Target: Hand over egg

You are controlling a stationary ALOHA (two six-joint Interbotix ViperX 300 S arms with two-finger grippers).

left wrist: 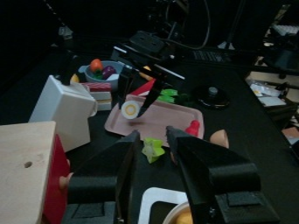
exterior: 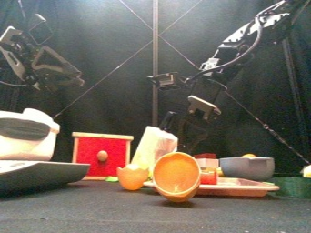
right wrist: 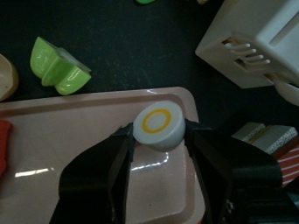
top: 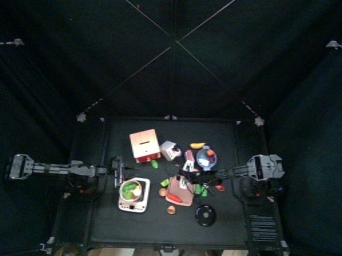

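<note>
Where the pink tray lies on the table, one half egg is held just above it, cut face up with its yellow yolk showing. The egg is flanked by the two jaws of the right gripper, which are closed on its sides. In the left wrist view the same gripper is seen pointing steeply down onto the tray, the egg between its tips. The right arm is bent down from the right side to the tray.

One green piece is seen just beyond the tray's edge, and one white box stands near the tray's far corner. One red drawer box is seen left of the tray in the front view, one orange bowl in front of it, one grey bowl to its right.

The left gripper is held above the table short of the tray, its jaws open and empty, pointed towards the tray.
</note>
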